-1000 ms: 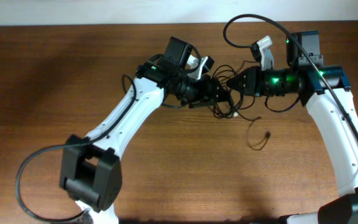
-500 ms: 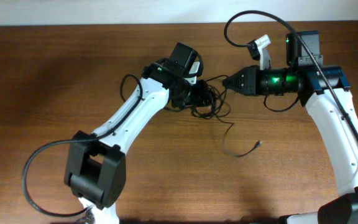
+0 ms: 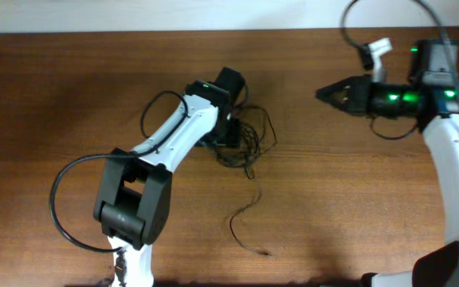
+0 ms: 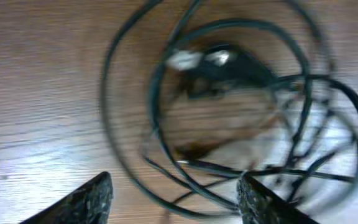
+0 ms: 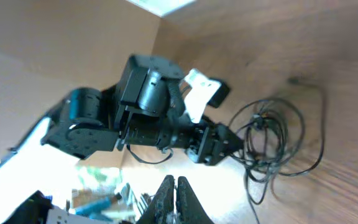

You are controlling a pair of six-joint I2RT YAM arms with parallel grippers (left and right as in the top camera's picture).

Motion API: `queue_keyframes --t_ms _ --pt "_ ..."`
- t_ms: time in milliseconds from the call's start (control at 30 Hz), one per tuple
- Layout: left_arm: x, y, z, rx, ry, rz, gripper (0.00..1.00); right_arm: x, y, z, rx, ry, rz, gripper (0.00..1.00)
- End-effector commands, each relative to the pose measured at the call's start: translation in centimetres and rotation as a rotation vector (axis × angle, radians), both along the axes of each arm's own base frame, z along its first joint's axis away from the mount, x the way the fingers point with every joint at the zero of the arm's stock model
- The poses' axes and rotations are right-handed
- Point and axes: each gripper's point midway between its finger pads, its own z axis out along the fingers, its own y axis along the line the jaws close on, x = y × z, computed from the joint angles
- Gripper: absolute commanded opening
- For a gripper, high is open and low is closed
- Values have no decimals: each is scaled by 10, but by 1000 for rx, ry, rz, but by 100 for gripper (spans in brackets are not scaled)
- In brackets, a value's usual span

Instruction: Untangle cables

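1. Left gripper [image 4: 176, 199] first: its two dark, matte fingers are spread and released, clamping nothing. It sits low over the cables [image 4: 229, 93], whose strands cross just past the fingertips.
2. Over on the other side, my right gripper [image 3: 321, 94] is clenched to a narrow point with nothing between its pads. It is held above bare wood, well apart from the tangle.
3. Under both lies the table [image 3: 70, 80] — brown wood with a fine grain running left to right and a soft sheen. A pale wall [image 3: 134, 16] shows as a strip along its far edge.
4. Those cables are thin, black and limp, heaped in loose overlapping loops near the table's middle, right beside my left wrist.
5. One lone strand [image 3: 244, 211] leaves the lower edge of the heap and bends toward the near edge, ending in a small tip.
6. From my left wrist everything is blurred, yet a stubby dark plug [image 4: 219, 59] with a silvery-white end shows inside the loops.
7. From my right wrist the heap looks like a wiry scribble on the wood.
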Motion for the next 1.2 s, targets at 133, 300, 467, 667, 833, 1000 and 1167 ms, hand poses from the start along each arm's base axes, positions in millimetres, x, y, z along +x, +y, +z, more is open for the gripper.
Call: queue_keyframes --t_ms 133,300,467,667,833,1000,1167 --pt "3 -12 60 -385 -20 -131 59 -2 -35 -1 -26 6 -80 4" --pt "11 8 88 -394 -98 -92 59 -9 -31 -28 -170 82 -91 20" --pt "-11 1 72 -370 10 -103 68 -23 -28 -67 -418 191 -101 40" --pt "-24 -24 46 -327 76 -117 70 -40 -8 -92 -587 219 -35 54" --pt "-26 -18 7 -192 135 -51 68 -55 3 -119 -601 285 0 56" --pt "-30 -11 -31 -123 209 -38 54 -67 2 -148 -608 355 18 60" --pt "-29 8 -54 -14 228 -87 0 -78 2 -173 -603 411 38 59"
